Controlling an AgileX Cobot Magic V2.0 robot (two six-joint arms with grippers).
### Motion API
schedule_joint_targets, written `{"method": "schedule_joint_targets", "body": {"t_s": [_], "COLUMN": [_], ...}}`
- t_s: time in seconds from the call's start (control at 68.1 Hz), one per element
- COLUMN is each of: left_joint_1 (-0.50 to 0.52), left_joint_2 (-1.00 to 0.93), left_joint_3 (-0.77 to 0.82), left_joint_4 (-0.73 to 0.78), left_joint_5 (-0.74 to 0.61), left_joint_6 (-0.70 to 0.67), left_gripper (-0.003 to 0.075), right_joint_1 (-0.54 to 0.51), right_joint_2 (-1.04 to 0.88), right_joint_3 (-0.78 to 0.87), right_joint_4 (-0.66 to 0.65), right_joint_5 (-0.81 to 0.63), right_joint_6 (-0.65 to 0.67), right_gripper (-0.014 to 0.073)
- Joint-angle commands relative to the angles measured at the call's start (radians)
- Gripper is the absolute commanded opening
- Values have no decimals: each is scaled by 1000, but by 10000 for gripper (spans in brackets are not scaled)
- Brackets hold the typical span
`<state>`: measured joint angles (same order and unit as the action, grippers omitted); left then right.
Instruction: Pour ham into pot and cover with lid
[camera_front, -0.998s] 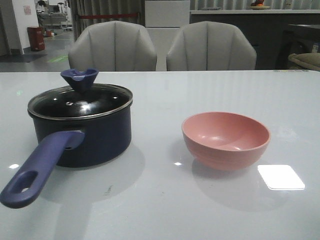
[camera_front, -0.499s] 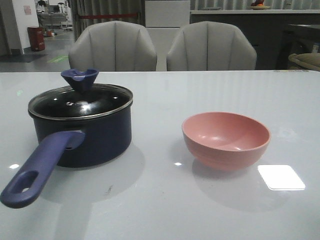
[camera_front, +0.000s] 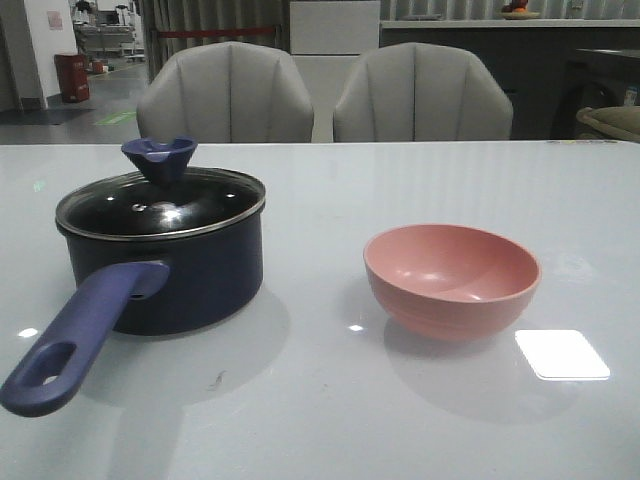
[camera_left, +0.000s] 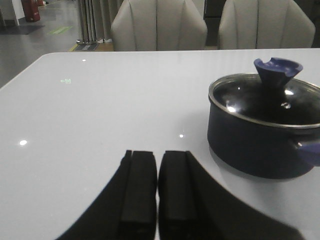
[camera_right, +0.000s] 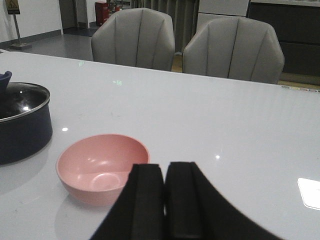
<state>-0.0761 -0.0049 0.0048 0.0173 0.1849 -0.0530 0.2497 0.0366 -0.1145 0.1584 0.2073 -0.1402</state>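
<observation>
The dark navy pot (camera_front: 190, 275) stands on the table's left, its long purple-blue handle (camera_front: 75, 340) pointing toward the front. The glass lid (camera_front: 160, 205) with its blue funnel knob (camera_front: 159, 157) sits on the pot. Pot and lid also show in the left wrist view (camera_left: 260, 145) and partly in the right wrist view (camera_right: 22, 122). The pink bowl (camera_front: 452, 278) on the right is empty inside (camera_right: 102, 162). No ham shows in any view. My left gripper (camera_left: 157, 160) is shut and empty, apart from the pot. My right gripper (camera_right: 164, 172) is shut and empty, beside the bowl.
The white glossy table (camera_front: 330, 420) carries a bright light patch (camera_front: 562, 354) at the front right. Two grey chairs (camera_front: 225, 95) (camera_front: 422, 95) stand behind the table's far edge. Neither arm shows in the front view.
</observation>
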Motion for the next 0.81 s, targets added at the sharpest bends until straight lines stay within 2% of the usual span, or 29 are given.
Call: {"method": "schedule_joint_targets", "body": {"t_s": [0.0, 0.088, 0.793], "left_joint_1": [-4, -4, -4], "left_joint_2": [-20, -20, -20], "left_joint_3": [21, 21, 21], "left_joint_4": [13, 13, 13], "left_joint_5": [-154, -185, -185], "left_joint_6": [-31, -31, -31], "left_gripper": [133, 133, 133], "right_joint_1": [-4, -4, -4], "right_joint_2": [10, 10, 10], "right_joint_3": [-28, -28, -28], "right_joint_4": [-1, -1, -1], "right_joint_5": [-84, -84, -84], "right_joint_6": [-9, -9, -9], "right_gripper": [148, 148, 148]}}
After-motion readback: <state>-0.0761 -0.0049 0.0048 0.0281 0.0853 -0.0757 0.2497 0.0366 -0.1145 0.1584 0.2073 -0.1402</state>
